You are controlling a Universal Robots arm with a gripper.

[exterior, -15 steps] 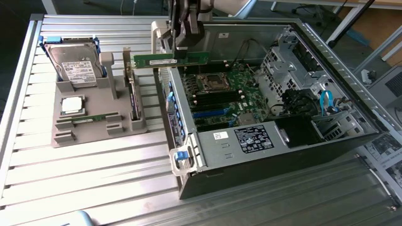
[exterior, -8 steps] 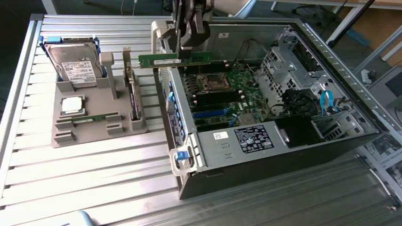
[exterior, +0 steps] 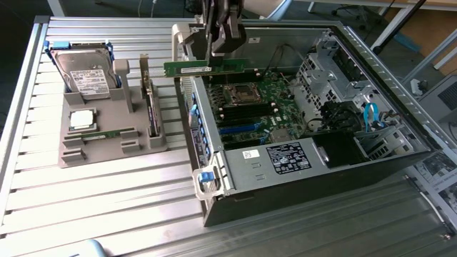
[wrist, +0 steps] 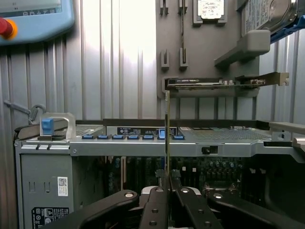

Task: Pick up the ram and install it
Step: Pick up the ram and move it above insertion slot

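Note:
The ram (exterior: 192, 68), a long green stick with a white label, hangs level above the open computer case's wall (exterior: 207, 155) at the exterior view's left side of the case, over the motherboard (exterior: 250, 101). My gripper (exterior: 225, 53) comes down from above and is shut on the ram's upper edge. In the wrist view the ram (wrist: 167, 133) appears edge-on as a thin strip rising from between the black fingers (wrist: 155, 205), with the case rim and the motherboard beyond it.
A grey holder (exterior: 107, 152) on the slatted table (exterior: 100, 203) carries a hard drive (exterior: 85, 77), a silver processor (exterior: 82, 119), an upright expansion card (exterior: 150, 107) and another green stick (exterior: 107, 134). A pendant with a red button (wrist: 5, 27) lies on the table.

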